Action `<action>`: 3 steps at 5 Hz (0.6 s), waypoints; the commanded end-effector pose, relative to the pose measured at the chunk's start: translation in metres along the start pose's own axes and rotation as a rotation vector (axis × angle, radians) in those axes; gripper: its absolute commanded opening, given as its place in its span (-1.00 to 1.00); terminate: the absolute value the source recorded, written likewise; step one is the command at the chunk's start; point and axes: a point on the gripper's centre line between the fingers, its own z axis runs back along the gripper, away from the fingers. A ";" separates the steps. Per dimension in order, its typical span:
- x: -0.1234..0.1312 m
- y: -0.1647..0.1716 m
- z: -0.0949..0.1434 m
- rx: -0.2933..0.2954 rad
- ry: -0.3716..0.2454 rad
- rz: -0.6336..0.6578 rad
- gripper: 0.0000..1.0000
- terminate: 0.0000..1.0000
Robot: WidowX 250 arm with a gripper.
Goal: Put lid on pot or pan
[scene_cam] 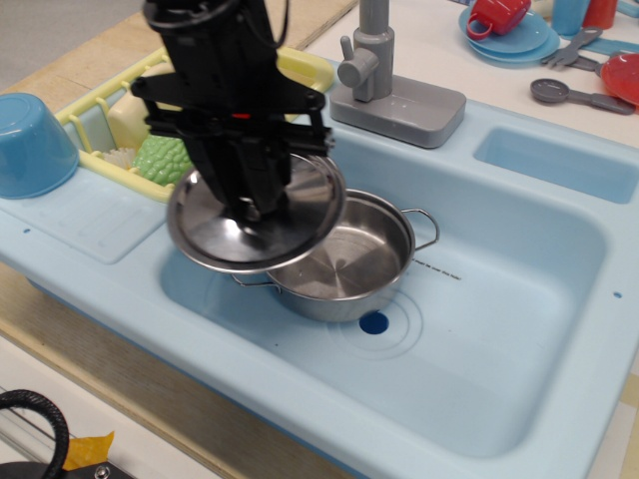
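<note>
The lid, round and shiny steel, hangs tilted in the air from my black gripper, which is shut on its centre knob. The lid overlaps the left part of the pot, a shallow steel pot with wire loop handles that stands in the light blue sink. The lid is above the pot's left rim and not resting on it. The knob itself is hidden by the gripper.
A blue bowl stands upside down on the left counter. A yellow dish rack with toy items is behind the gripper. A grey faucet stands at the back. Red cup, plates and utensils lie at the far right.
</note>
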 end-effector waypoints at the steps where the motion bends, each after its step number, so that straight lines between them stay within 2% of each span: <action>1: 0.019 -0.014 -0.003 -0.010 -0.013 -0.054 -1.00 -1.00; 2: 0.025 -0.014 -0.012 -0.020 -0.005 -0.073 -1.00 -1.00; 3: 0.028 -0.014 -0.021 -0.037 0.014 -0.088 1.00 -1.00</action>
